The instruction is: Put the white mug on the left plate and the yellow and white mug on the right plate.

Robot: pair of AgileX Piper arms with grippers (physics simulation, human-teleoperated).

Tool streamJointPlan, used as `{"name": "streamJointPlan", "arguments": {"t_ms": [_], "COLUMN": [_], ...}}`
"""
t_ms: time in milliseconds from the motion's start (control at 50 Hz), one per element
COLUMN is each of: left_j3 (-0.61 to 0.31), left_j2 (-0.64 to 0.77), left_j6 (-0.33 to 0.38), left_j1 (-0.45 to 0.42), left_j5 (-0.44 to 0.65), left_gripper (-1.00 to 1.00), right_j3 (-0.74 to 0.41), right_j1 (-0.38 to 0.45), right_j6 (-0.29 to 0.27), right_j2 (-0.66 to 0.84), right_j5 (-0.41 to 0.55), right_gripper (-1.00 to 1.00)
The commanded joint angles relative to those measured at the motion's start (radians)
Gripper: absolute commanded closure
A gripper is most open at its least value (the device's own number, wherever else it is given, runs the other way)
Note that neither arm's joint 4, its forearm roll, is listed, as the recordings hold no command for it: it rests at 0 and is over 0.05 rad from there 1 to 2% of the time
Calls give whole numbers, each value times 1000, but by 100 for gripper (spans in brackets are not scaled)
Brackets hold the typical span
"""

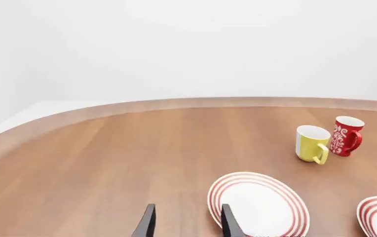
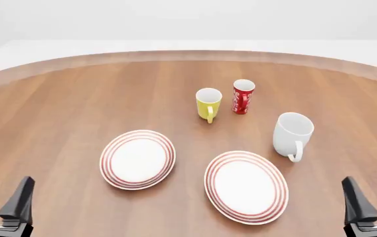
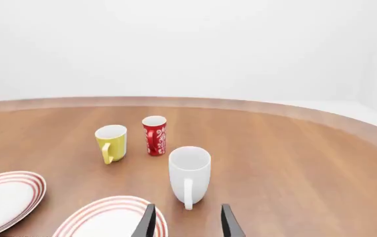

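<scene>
Mugs stand far of the plates: white mug (image 2: 292, 133) right, yellow and white mug (image 2: 208, 102) centre; left gripper (image 2: 3, 197) and right gripper (image 2: 371, 196) wait spread, holding nothing.

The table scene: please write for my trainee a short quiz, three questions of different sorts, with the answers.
1. True or false: the white mug already stands on the left plate.
2. Which thing stands closest beside the yellow and white mug? A) the red patterned mug B) the right plate C) the left gripper
3. Fill in: the jaws of the right gripper are ____, holding nothing.

Key:
1. False; it stands on the table, beyond the right plate and a little to its right, and both plates are bare.
2. A
3. open
</scene>
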Motion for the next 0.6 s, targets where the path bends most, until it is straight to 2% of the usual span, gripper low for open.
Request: {"name": "streamJointPlan", "arguments": {"t_ms": [20,240,320,380,460,480,600], "left_j3": [-3,-3,-3,-3,-3,-3,-3], "left_j2": [5,5,5,5,5,5,5], "left_j6": [0,0,0,0,0,0,0], "left_j1": [0,0,0,0,0,0,0], "left_j5": [-1,-1,-1,-1,-1,-1,-1], "left_gripper": [-100,-100,-100,-100,-100,-100,-100], "right_j3": [-4,-22,-66,-81,-81,-104,-122], "right_j1": [5,8,22,31,31,43,45], "right_j6": [-10,-23,-42,-58,-58,-63,-67], "right_j2": [10,5,38,96,97,163,278], "right_j5": [1,21,45,18,17,-22,-104], "right_gripper": [-100,-100,-100,-100,-100,-100,-100]}}
